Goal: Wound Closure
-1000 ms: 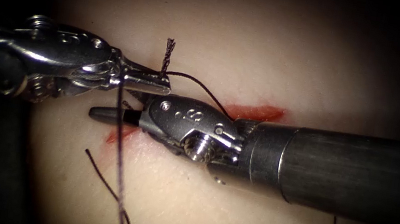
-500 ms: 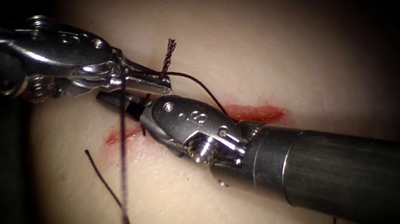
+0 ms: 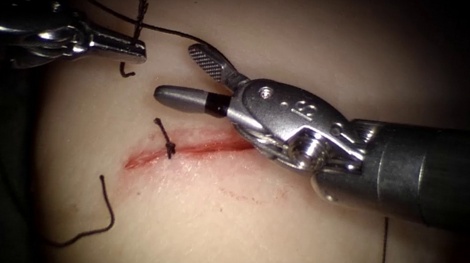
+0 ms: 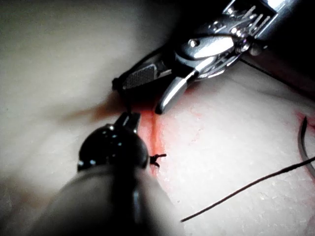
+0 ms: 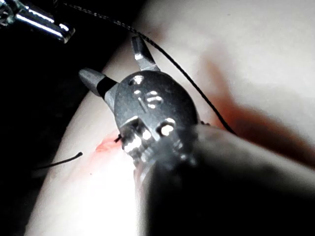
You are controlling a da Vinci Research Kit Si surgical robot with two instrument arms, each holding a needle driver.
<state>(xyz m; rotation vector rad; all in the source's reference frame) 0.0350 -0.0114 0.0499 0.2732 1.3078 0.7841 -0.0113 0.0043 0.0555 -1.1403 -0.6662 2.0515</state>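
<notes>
Lay bare below the cut [image 3: 194,149] across the lower middle of the tissue [image 3: 267,245], hemmed only by a cut end of thread [image 3: 99,217] at lower left and a hanging thread at lower right, while the upper half stood crowded by the right tool [image 3: 190,73], jaws parted, the left tool [image 3: 134,51] clamped on thread [image 3: 169,31], and the knot [image 3: 168,149].

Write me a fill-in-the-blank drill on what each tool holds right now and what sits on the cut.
1. The left arm's silver end effector is shut on the dark ____.
2. The right arm's end effector has its jaws ____ and holds nothing.
3. A small dark knot with short cut ends sits on the red ____ in the pale tissue.

Missing words: thread; open; cut
</notes>
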